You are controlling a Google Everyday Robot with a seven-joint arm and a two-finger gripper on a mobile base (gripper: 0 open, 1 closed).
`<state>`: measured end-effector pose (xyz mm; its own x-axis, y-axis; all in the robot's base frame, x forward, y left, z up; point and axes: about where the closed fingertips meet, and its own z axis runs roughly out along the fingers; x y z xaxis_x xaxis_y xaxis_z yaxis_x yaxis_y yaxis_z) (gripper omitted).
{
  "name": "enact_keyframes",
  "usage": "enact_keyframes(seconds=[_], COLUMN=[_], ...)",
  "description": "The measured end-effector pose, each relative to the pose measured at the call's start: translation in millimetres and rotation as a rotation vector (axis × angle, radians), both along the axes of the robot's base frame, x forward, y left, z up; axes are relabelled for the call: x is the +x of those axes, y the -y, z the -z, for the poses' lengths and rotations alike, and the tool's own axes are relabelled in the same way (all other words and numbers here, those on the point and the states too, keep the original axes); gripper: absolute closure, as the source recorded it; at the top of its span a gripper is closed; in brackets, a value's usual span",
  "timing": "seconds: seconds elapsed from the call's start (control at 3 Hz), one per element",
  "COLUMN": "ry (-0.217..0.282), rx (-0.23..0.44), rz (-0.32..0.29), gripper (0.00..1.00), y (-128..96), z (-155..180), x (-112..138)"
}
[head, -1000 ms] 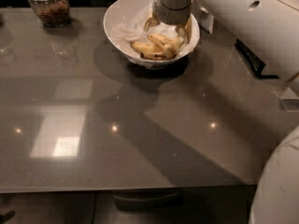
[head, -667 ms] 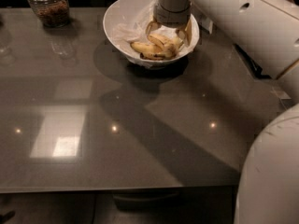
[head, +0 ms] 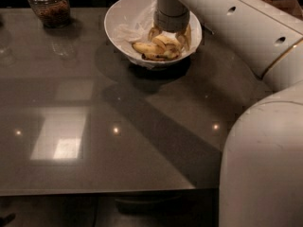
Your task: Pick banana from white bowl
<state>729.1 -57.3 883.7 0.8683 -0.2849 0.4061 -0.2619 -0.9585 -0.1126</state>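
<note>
The white bowl (head: 118,18) stands at the far middle of the dark table, lined with crumpled white paper. A banana (head: 150,49), yellow with brown marks, lies in its near middle part. My gripper (head: 170,36) reaches down into the bowl from above. Its fingers (head: 154,32) are spread on either side of the banana's right end, and the jaws stand open. The white arm runs from the bowl to the lower right and hides the bowl's far right rim.
A glass jar (head: 48,6) with dark contents stands at the far left of the table. The table's glossy top (head: 94,126) shows light reflections. The robot's white body (head: 262,164) fills the lower right corner.
The gripper stays down in the bowl over the banana, but has moved a little lower. The bowl and the banana have not moved.
</note>
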Motion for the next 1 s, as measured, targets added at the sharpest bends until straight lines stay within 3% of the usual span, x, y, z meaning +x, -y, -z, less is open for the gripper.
enact_keyframes(seconds=[0.33,1.0], ry=[-0.031,-0.058], rx=[-0.019,-0.036], rz=[-0.017,-0.025], gripper=[0.29,0.65], y=[-5,-7], z=[13,24], x=[0,0])
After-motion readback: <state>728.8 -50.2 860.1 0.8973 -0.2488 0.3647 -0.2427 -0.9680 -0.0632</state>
